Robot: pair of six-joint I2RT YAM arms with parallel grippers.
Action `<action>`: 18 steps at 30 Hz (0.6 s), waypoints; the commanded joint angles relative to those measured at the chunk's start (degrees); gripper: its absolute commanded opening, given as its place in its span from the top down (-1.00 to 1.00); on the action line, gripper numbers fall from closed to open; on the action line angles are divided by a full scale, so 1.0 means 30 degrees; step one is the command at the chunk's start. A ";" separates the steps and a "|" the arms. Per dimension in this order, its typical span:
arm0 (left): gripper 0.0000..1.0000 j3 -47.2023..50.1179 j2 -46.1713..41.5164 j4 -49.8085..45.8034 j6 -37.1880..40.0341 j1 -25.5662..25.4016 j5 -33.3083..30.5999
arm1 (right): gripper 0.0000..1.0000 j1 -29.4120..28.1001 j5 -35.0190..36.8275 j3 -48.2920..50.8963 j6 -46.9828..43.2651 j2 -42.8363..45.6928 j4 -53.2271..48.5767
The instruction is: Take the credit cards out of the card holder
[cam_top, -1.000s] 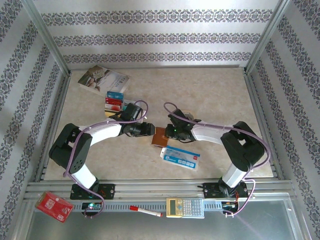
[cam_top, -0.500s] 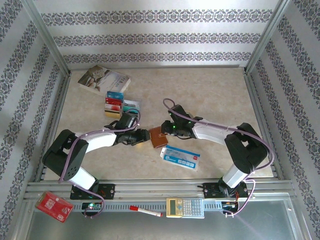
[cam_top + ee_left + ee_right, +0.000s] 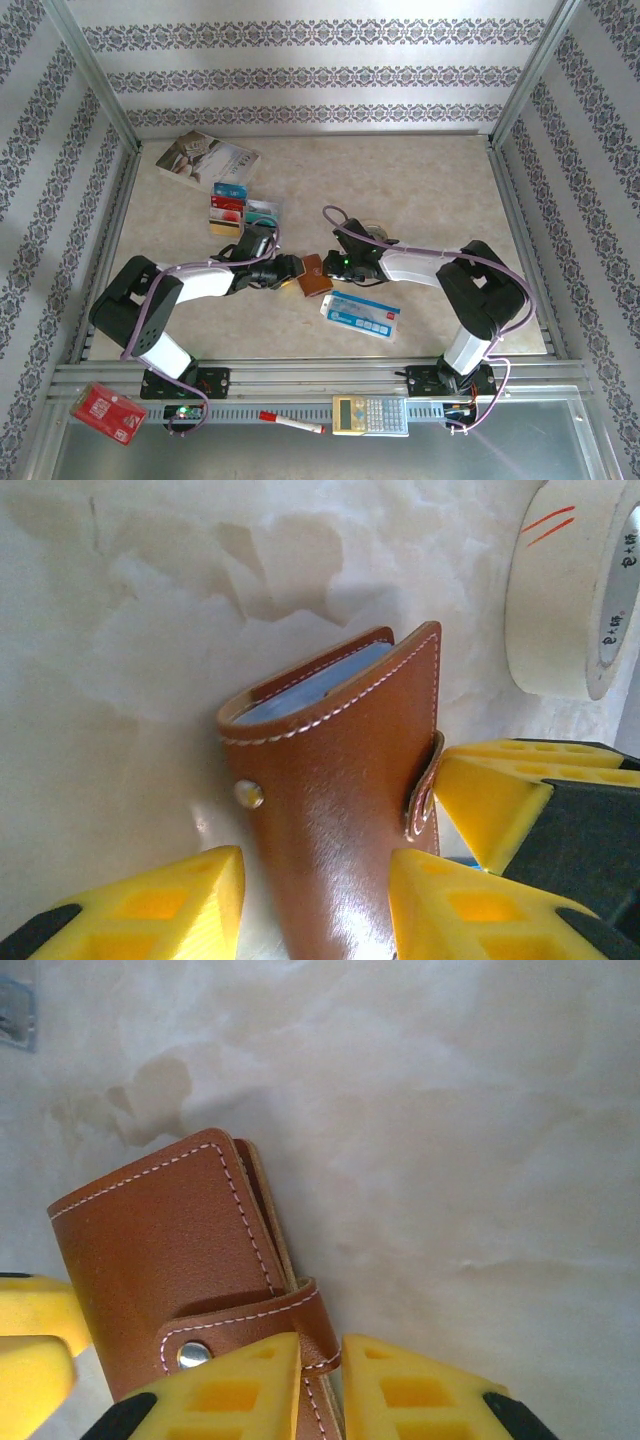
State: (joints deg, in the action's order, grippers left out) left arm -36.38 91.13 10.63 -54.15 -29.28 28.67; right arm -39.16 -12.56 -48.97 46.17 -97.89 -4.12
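Note:
The brown leather card holder (image 3: 315, 275) lies folded at mid-table between my two grippers. My left gripper (image 3: 315, 910) straddles the holder (image 3: 340, 780). Its right finger touches the leather and a thin gap shows at the left finger (image 3: 150, 905). Grey-blue sleeves show at the holder's far end. My right gripper (image 3: 322, 1370) is part open at the holder's snap strap (image 3: 300, 1315), and the holder (image 3: 160, 1250) lies to its left. Several credit cards (image 3: 230, 205) in blue, red, gold and teal lie on the table behind the left arm.
A paperback book (image 3: 205, 158) lies at the back left. A blue-and-white packet (image 3: 361, 315) sits just in front of the holder. A tape roll (image 3: 560, 590) is beyond the holder. A red packet (image 3: 107, 411), a pen (image 3: 290, 421) and a calculator (image 3: 370, 413) rest on the front rail.
My left gripper has come in round the holder and its jaws have narrowed. The right jaws have narrowed at the strap. The holder now looks narrower, more folded.

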 commanded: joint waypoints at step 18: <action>0.49 0.0231 -0.0899 0.2290 0.0316 -0.0246 0.0888 | 0.57 0.0239 -0.0846 0.1091 0.1024 0.0394 0.1866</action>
State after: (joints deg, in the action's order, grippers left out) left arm -35.00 91.33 15.07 -55.75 -29.26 29.61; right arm -38.96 -15.07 -47.62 49.78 -98.65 0.75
